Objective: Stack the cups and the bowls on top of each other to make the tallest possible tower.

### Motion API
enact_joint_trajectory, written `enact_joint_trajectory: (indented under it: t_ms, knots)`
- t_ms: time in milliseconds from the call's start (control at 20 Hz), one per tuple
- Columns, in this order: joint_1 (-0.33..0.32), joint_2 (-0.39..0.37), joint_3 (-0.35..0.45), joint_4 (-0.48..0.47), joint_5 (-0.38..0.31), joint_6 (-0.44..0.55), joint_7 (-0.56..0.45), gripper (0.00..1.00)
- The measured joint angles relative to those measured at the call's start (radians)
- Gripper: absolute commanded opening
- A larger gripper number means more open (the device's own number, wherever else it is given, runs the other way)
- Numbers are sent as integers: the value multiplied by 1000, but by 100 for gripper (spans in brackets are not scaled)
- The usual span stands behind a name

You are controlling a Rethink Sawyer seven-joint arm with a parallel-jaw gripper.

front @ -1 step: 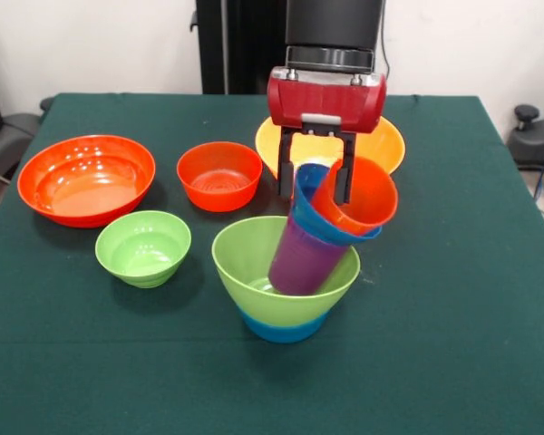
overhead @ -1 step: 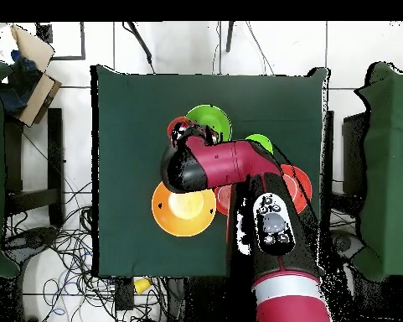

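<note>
The tower (front @ -1 step: 295,272) stands low in the middle of the front view: green bowl on blue bowl, with a leaning purple cup (front @ -1 step: 301,258), dark blue cup (front @ -1 step: 310,204) and orange cup (front @ -1 step: 358,198). The gripper (front @ -1 step: 316,181) is open at the orange cup's rim. Four bowls wait. From overhead the arm hides most of it.

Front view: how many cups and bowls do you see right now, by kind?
Bowls: 6. Large red-orange, medium red-orange, yellow-orange, small green, green on light blue.
Cups: 3. Purple, dark blue, orange-red.
Total: 9.
</note>
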Motion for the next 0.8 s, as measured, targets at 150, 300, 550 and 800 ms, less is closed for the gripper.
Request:
enact_joint_trajectory:
  t_ms: [150, 300, 550, 800]
  knots:
    - [-2, -4, 0, 0, 0, 0, 0, 100]
    - [-8, -13, 0, 0, 0, 0, 0, 100]
    - [-12, -15, 0, 0, 0, 0, 0, 100]
    - [-12, -14, 0, 0, 0, 0, 0, 100]
